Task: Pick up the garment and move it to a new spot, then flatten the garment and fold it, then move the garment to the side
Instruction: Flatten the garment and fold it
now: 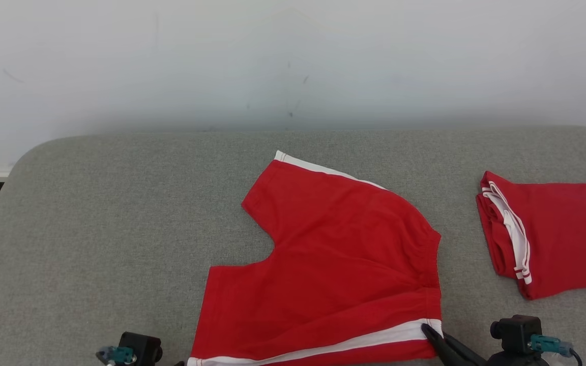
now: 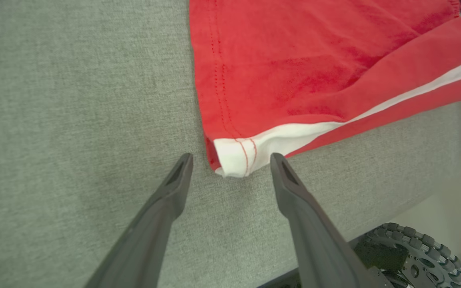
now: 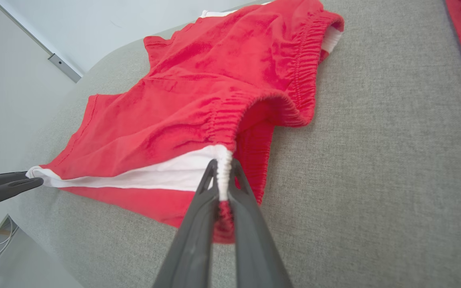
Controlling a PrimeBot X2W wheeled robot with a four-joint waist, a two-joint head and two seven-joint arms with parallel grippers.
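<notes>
- The left gripper (image 2: 231, 162): two long fingers (image 2: 162, 216), dark grey and matt, tapering to narrow tips; a recessed slot noted near each tip.
- The right gripper (image 3: 223, 166): the same dark grey tapered build, with a triangular recess at each tip.
- The right wrist housing (image 1: 516, 331): black, boxy, fitted with a teal connector (image 1: 547, 344) and a thin dark cable (image 1: 576, 357).
- The left wrist housing (image 1: 141, 347): black, with a second teal connector (image 1: 118, 354).
- The wheel (image 2: 408, 248): black knobbed tread; grey metal hub with round holes.
</notes>
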